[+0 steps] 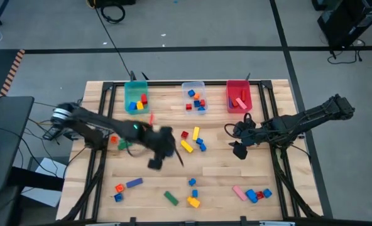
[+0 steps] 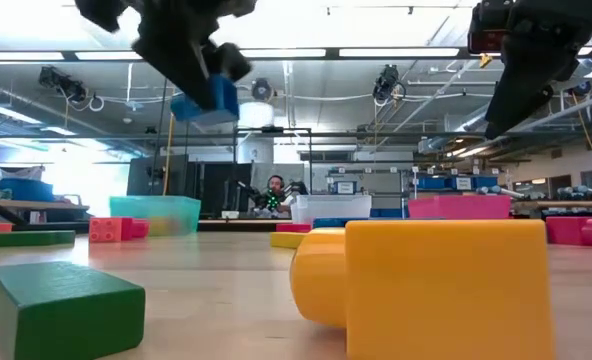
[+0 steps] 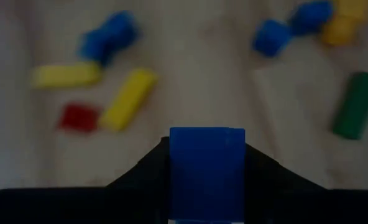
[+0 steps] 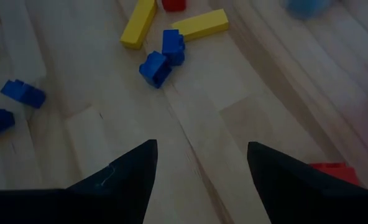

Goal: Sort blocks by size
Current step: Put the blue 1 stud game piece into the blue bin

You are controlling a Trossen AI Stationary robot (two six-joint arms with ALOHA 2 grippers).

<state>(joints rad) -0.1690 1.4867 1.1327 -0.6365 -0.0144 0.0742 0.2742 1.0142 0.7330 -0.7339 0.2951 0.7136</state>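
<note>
A blue block (image 3: pixel 207 168) hangs in the air above the table's middle, with my left gripper (image 3: pixel 207 155) shut on it; the low view shows the block (image 2: pixel 206 98) high over the tabletop. Below it lie two yellow bars (image 1: pixel 195 133), a red block (image 1: pixel 184 134) and small blue blocks (image 1: pixel 201 145), flat on the wood. More blocks lie along the near edge: a blue bar (image 1: pixel 134 183), a green bar (image 1: pixel 171 198) and a pink bar (image 1: pixel 239 192). My right gripper (image 4: pixel 199 152) waits open over bare wood at the table's right (image 1: pixel 237 143). My left gripper pinches the blue block by two opposite sides (image 3: pixel 173 163) between its two fingers (image 3: pixel 140 177). The fingers slant down from the table's left. The block is lifted clear of the table and sticks out past the fingertips.
Three bins stand along the far edge: teal (image 1: pixel 136 97), clear (image 1: pixel 194 94) and red (image 1: pixel 239 94), each with some blocks inside. A large yellow block (image 2: pixel 426 285) and a green one (image 2: pixel 61 305) lie close to the low camera. Bare wood shows at the middle right.
</note>
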